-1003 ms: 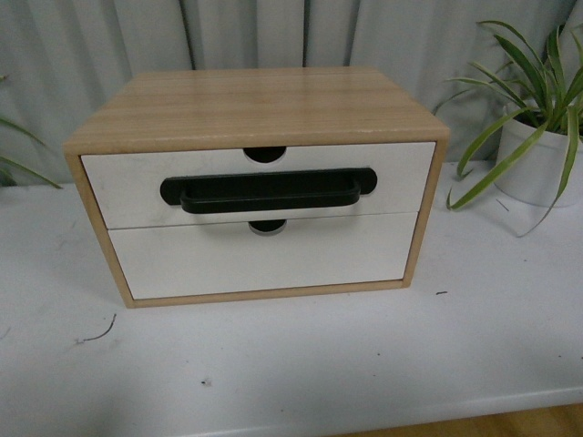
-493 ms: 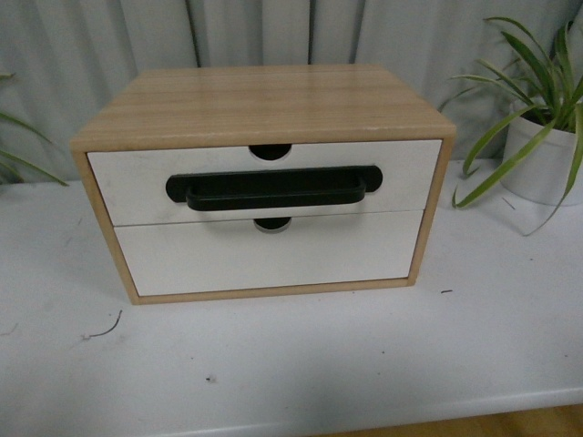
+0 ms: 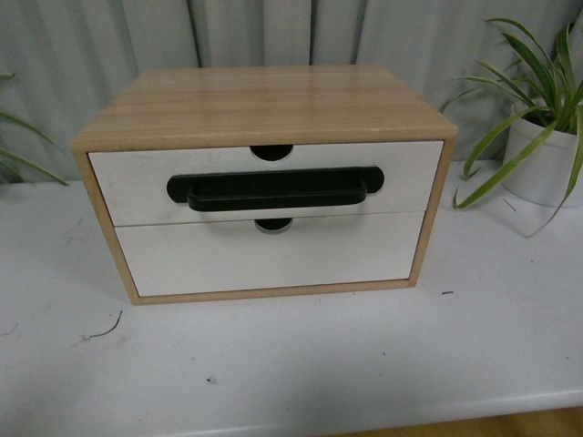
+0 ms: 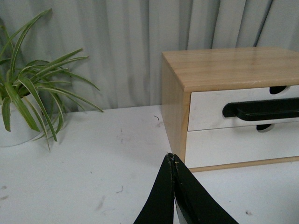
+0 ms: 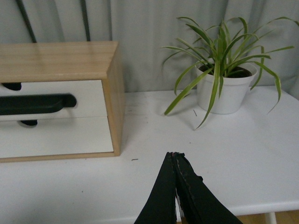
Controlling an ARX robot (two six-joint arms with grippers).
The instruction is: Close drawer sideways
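A light wood cabinet (image 3: 264,105) stands on the white table. Its upper drawer (image 3: 127,182) has a white front, a long black bar handle (image 3: 273,191) and a semicircular notch in its top edge; its front sits flush with the cabinet frame. The plain white lower drawer front (image 3: 264,255) is also flush. Neither arm shows in the front view. My left gripper (image 4: 172,158) is shut and empty, low over the table off the cabinet's left front corner. My right gripper (image 5: 174,155) is shut and empty, off its right front corner. The drawer shows in both wrist views (image 4: 205,109) (image 5: 91,98).
A potted spider plant in a white pot (image 3: 537,155) stands right of the cabinet, also in the right wrist view (image 5: 224,91). Another plant (image 4: 28,100) stands to the left. Grey curtain hangs behind. The table's front edge (image 3: 410,411) runs near the bottom.
The cabinet has hardly shifted in the front view since a second ago; the upper drawer front looks just as flush now. No gripper shows in those frames.
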